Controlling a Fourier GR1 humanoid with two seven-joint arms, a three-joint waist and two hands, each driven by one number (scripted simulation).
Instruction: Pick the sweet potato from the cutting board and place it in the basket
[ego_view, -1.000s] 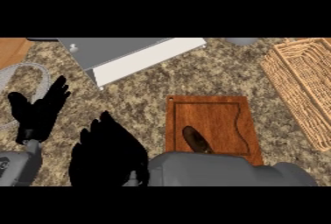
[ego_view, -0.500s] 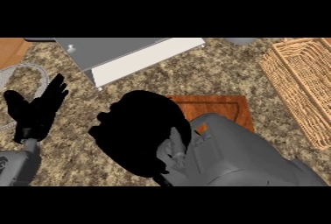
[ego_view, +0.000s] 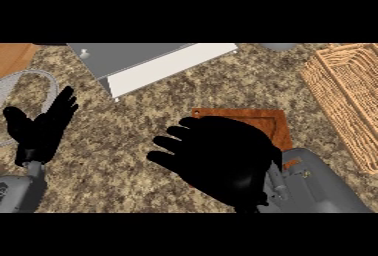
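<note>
Your right hand (ego_view: 221, 160) hangs fingers spread over the cutting board (ego_view: 258, 117), hiding the sweet potato presumably beneath it; basket (ego_view: 347, 95) lies up-right, left hand (ego_view: 40, 127) rests open at left.

A speckled brown and tan counter (ego_view: 140, 115) is filling most of the head view. At the top, a grey box (ego_view: 122, 55) is lying at a slant, its white side (ego_view: 173, 67) facing down the view and running from the upper right to the lower left. A small pale knob (ego_view: 86, 51) is showing on its grey top near the left end. In the upper left corner a wooden surface (ego_view: 15, 56) is peeking in. Just below it, a pale grey curved rim (ego_view: 40, 82) is arcing in from the left edge. At the top edge, right of the box, a small grey object (ego_view: 277, 46) is poking in, too cut off to identify.
</note>
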